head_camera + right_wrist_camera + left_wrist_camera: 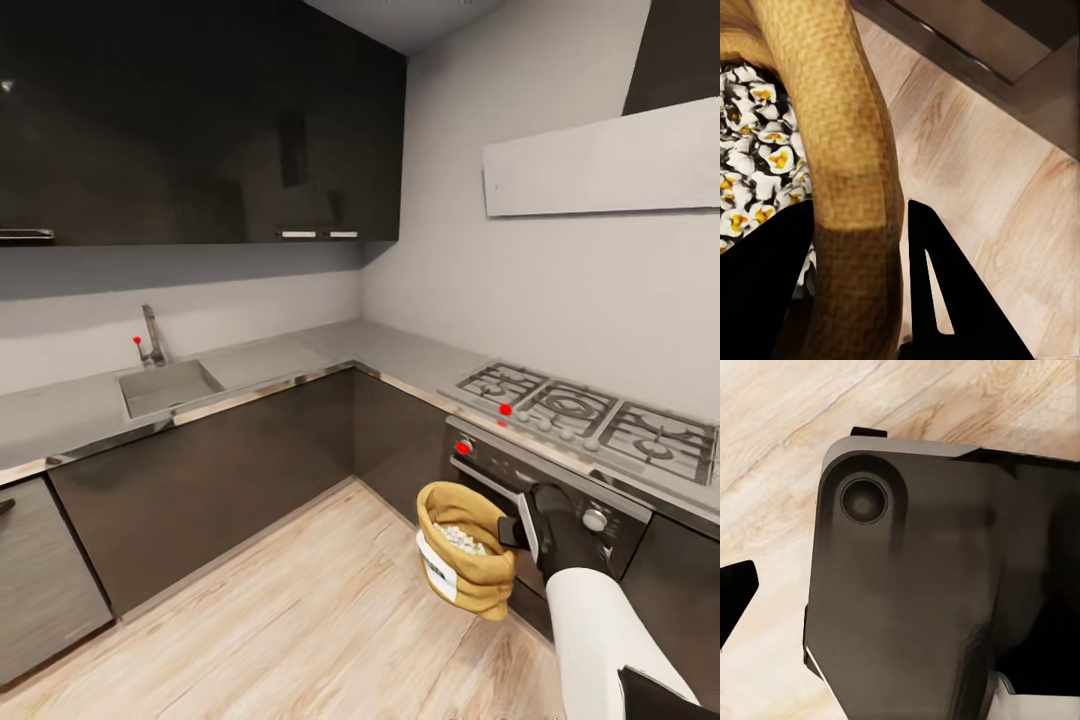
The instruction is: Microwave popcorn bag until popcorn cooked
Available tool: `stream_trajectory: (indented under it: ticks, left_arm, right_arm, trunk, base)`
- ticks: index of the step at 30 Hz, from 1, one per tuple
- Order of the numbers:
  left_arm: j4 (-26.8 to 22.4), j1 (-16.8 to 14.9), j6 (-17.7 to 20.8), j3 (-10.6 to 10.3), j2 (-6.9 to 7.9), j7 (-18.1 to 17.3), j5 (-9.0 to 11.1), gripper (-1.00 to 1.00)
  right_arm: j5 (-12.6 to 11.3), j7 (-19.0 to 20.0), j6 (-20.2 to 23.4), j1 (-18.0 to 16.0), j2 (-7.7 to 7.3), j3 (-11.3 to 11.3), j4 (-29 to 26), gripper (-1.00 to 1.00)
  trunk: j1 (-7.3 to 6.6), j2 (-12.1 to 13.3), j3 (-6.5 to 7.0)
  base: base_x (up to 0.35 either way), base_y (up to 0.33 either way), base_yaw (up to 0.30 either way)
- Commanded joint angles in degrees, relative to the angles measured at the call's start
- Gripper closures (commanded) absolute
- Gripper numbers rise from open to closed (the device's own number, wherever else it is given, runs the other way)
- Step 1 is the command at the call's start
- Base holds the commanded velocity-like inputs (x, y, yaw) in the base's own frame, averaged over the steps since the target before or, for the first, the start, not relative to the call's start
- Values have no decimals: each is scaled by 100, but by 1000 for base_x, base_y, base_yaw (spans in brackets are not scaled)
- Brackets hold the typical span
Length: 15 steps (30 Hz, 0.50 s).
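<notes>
Mustard-tan cloth popcorn bag (465, 548), holding white popped popcorn (463, 538), is hanging above the wooden floor (300, 610), the black right gripper (859, 277) clamping its rolled rim at three o'clock; the left gripper's state is unclear.

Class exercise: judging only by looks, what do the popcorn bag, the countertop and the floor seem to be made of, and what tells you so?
Popcorn bag: likely coarse woven cloth, matte mustard-tan; a fabric weave shows on its rolled rim in the right wrist view.
Countertop: probably metal or polished stone, smooth grey with a shiny edge strip.
Floor: pale wood planks, or wood-look laminate; grain and plank seams show.
</notes>
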Motion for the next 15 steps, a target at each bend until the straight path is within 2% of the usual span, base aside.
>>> stream_trajectory:
  ticks: [1,15]
  left_arm:
    - [1,-2,-16,18,-2,1,48,-100]
    - [2,-2,-15,18,-2,-3,48,-100]
  right_arm:
    - [20,10,13,-7,7,-22,10,100]
    - [18,10,13,-7,-29,-29,192,100]
  trunk:
    - [0,-5,-4]
    - [0,-5,43]
  base:
    - [0,0,-221]
    - [0,0,-226]
